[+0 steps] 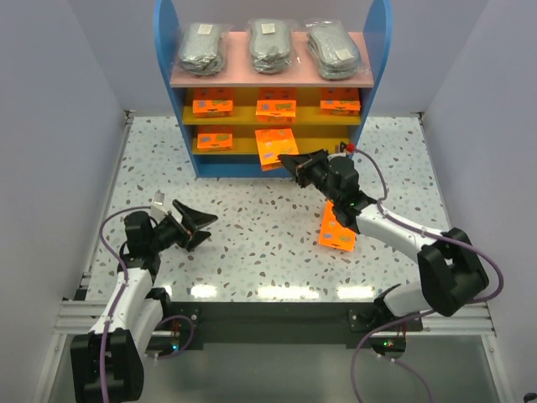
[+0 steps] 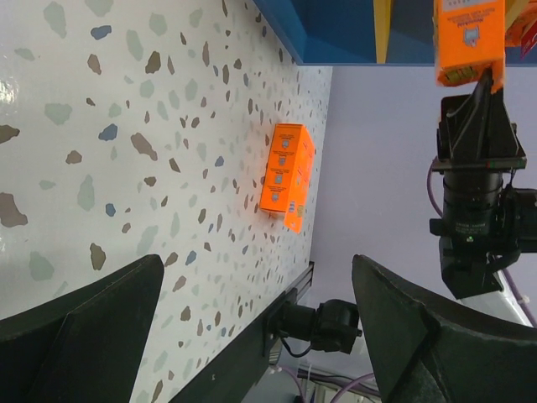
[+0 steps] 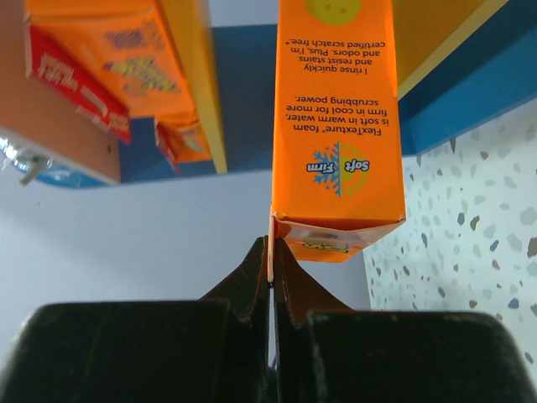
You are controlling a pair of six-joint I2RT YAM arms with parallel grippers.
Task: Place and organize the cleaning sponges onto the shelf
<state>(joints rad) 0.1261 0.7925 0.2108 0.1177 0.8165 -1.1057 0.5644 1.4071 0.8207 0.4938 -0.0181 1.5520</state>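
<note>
The shelf [image 1: 165, 84] stands at the back. Three clear bags of grey scrub pads [image 1: 270, 44] lie on its pink top board. Three orange packets [image 1: 276, 107] sit on the middle yellow board, and one [image 1: 214, 139] lies at the left of the lower board. My right gripper [image 1: 289, 159] is shut on the end flap of another orange packet [image 3: 340, 126], which reaches tilted onto the lower board [image 1: 275, 144]. One more orange packet [image 2: 287, 178] lies on the table, partly behind the right arm [image 1: 337, 231]. My left gripper [image 1: 197, 225] hangs open and empty at the near left.
White walls close the speckled table on the left and right. The right arm [image 1: 394, 227] stretches diagonally from the near right corner toward the shelf. A dark rail [image 1: 268, 315] runs along the near edge between the arm bases.
</note>
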